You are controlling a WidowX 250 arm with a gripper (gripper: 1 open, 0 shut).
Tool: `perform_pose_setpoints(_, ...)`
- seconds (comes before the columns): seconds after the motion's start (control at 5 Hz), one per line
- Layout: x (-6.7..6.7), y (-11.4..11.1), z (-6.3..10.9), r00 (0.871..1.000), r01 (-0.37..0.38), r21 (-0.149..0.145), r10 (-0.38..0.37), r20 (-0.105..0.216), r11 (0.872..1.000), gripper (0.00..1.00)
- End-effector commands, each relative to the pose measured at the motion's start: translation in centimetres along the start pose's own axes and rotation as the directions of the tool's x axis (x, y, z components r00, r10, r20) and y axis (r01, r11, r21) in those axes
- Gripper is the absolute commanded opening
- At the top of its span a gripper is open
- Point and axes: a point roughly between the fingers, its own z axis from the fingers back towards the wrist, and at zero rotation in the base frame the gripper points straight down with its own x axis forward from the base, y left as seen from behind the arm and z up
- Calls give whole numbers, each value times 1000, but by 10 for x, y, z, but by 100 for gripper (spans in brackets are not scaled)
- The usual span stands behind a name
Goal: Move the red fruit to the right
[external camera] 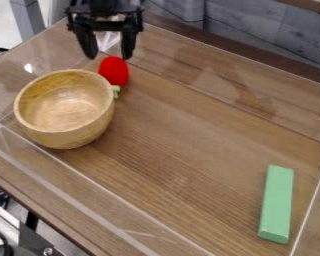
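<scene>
1. Both jaws of the gripper point(107, 44) stand wide apart and hold nothing; they point down at the table.
2. The gripper hangs just behind the toy strawberry point(113, 70) as the camera sees it, near to it, with its fingertips a little above the fruit. Whether a fingertip touches the fruit cannot be told, but no grasp is made.
3. The toy strawberry lies on the wooden table point(190, 130), at the far left side, just beside the rim of the wooden bowl point(65, 106). Its pale green cap is turned toward the bowl.
4. The right part of the table is far from the fruit. Only a long green block point(276, 203) lies there, near the front right corner.
5. Judged from this, the task is at its beginning: the fruit is not yet taken and not yet moved.
6. What is left: to lower the jaws around the fruit, close them, carry it to the right, and release it.
</scene>
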Motion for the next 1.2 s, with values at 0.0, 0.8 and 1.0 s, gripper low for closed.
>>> perform_pose_setpoints(0.0,17,4,13,995,-50,-17,51,85,999,100)
perform_pose_setpoints(0.8,46,12,-5,978,-118,-47,124,168,992,100)
perform_pose_setpoints(1.0,50,14,-7,973,-121,-48,128,190,992,100)
